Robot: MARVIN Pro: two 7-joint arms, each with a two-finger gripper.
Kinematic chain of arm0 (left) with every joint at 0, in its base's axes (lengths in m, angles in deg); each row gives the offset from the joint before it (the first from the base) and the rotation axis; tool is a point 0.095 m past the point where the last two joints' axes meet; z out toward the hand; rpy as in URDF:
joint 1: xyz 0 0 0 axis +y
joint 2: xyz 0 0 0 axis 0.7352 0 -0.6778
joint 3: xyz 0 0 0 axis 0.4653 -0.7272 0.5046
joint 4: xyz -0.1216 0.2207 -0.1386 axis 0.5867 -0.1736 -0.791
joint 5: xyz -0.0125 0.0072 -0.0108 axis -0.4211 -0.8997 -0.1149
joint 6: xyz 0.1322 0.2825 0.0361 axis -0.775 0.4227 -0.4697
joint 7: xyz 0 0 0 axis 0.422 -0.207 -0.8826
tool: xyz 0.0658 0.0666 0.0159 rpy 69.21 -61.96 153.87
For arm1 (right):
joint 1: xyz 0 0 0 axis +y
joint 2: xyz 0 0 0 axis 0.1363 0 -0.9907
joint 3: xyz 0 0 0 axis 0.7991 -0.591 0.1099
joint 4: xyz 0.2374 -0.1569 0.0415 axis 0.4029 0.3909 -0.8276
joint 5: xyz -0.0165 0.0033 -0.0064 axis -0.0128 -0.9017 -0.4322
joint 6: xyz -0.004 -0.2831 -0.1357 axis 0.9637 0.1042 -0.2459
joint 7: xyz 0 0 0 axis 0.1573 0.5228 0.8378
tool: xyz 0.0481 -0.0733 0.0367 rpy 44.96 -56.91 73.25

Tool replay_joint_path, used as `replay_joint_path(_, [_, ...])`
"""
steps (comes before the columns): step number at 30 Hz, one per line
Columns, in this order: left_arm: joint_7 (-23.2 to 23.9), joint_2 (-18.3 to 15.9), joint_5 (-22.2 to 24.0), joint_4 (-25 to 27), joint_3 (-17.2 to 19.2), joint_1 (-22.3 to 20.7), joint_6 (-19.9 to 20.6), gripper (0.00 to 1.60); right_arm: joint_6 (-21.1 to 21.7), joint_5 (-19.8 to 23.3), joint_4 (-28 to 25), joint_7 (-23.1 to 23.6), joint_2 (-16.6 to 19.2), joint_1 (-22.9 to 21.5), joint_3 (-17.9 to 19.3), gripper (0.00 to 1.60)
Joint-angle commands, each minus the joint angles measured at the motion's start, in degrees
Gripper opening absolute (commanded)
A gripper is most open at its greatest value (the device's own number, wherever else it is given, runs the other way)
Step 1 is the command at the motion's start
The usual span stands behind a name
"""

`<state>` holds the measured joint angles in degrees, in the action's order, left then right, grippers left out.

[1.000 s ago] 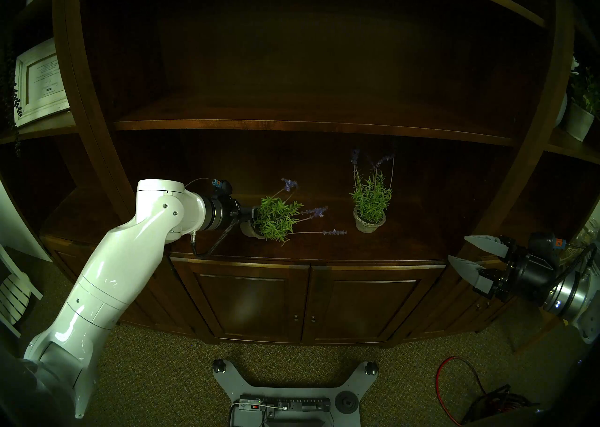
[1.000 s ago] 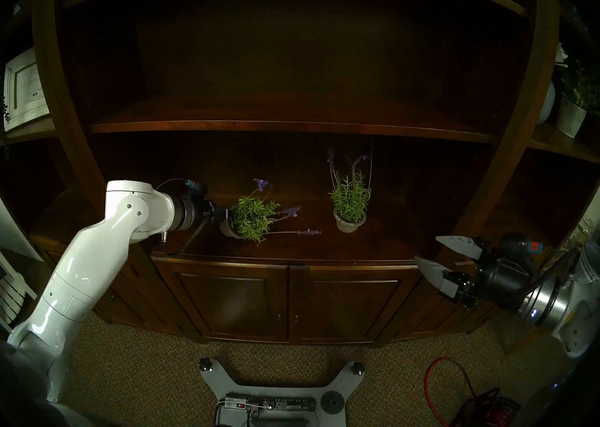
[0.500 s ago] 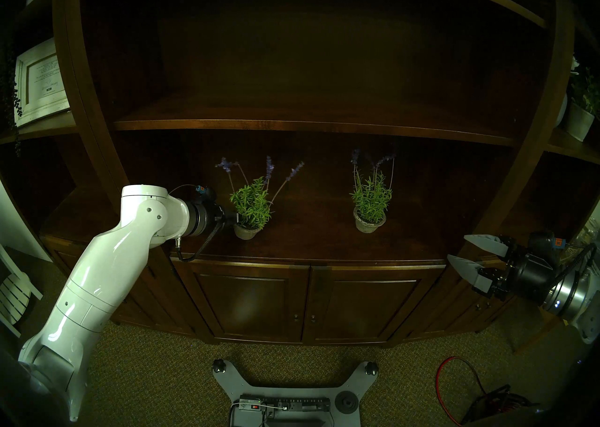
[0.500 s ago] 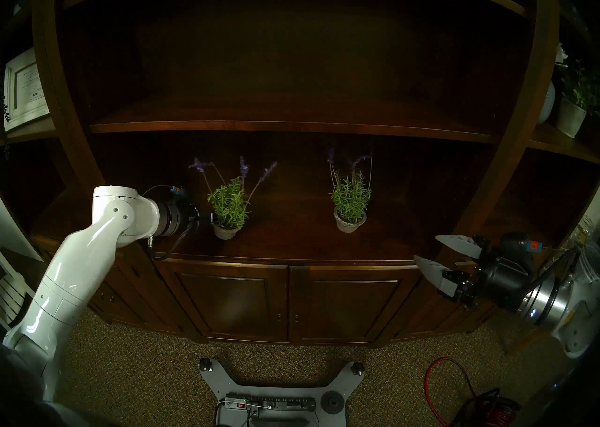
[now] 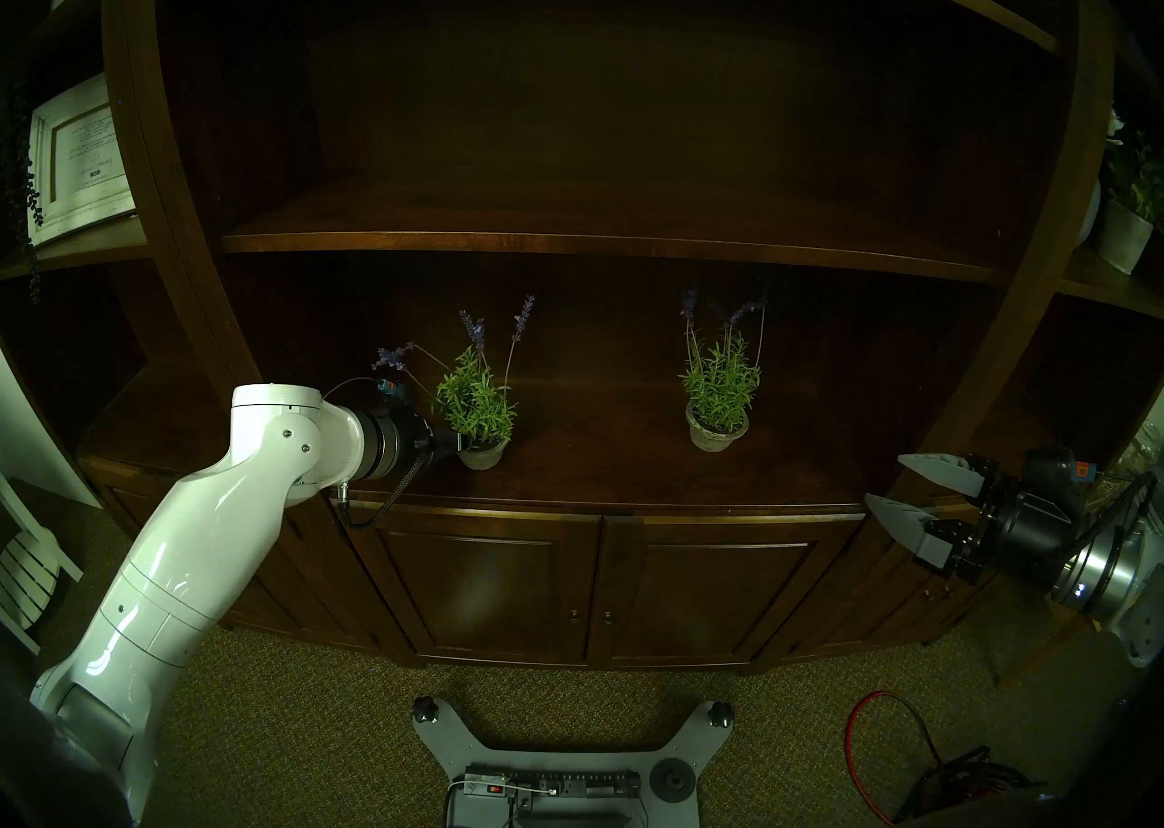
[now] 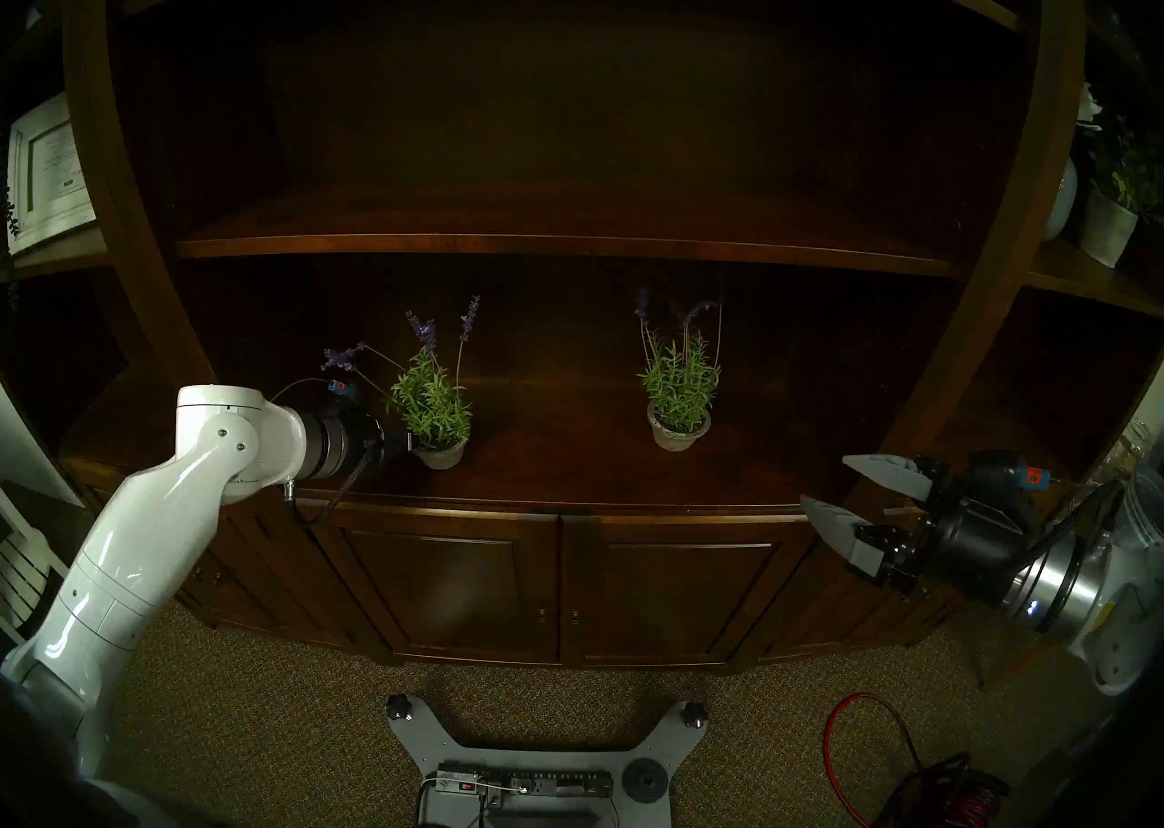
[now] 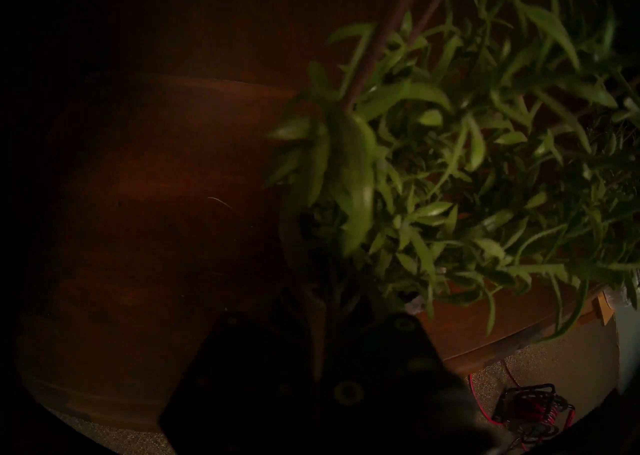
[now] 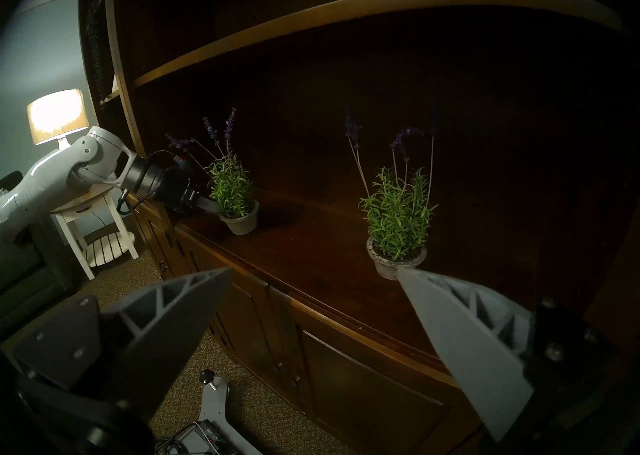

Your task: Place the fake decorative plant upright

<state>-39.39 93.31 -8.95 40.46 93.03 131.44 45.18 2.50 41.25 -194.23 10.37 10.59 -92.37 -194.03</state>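
The fake lavender plant point(image 5: 477, 399) stands upright in its small grey pot point(image 5: 482, 454) on the dark wooden cabinet top point(image 5: 598, 467), right at the tip of the left gripper point(image 5: 458, 442). The gripper reaches in level from the pot's left side and meets it at the rim; its fingers are dark and half hidden by leaves in the wrist view, but they clamp the rim. One purple flower stem point(image 5: 393, 357) leans back over the gripper's wrist, and two others point(image 5: 497, 319) rise above the green foliage. Farther out from the gripper, well apart along the same surface, a second potted lavender point(image 5: 719, 395) stands upright. The right gripper point(image 5: 882, 483) hangs off the cabinet's right front corner, near that second pot, fingers spread wide and holding nothing.
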Motion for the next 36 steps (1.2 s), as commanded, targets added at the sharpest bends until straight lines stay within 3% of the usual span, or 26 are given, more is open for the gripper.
replay_joint_path(1, [0.74,-0.7,-0.34,2.65,-0.48,2.02,-0.36,0.78,-0.83,-0.05,0.04,-0.14,-0.41,-0.92,0.05,1.6])
replay_joint_path(3, [0.69,-0.95,-0.35,3.13,-0.24,2.18,-0.53,1.1,-0.83,-0.1,0.04,-0.19,-0.45,-0.92,0.05,1.6])
replay_joint_path(9, [0.43,-1.46,-0.16,4.14,0.38,2.42,-0.88,1.07,-0.83,-0.11,0.07,-0.21,-0.82,-0.7,0.05,1.6])
replay_joint_path(21, [-0.09,-1.87,0.52,5.72,1.5,3.25,-1.2,1.23,-0.83,-0.01,-0.07,0.07,-1.17,-0.45,0.05,1.6])
replay_joint_path(36, [-0.48,-1.89,1.49,5.6,2.19,2.16,-1.24,1.27,-0.83,0.65,-0.35,0.6,-1.62,-0.47,0.05,1.6])
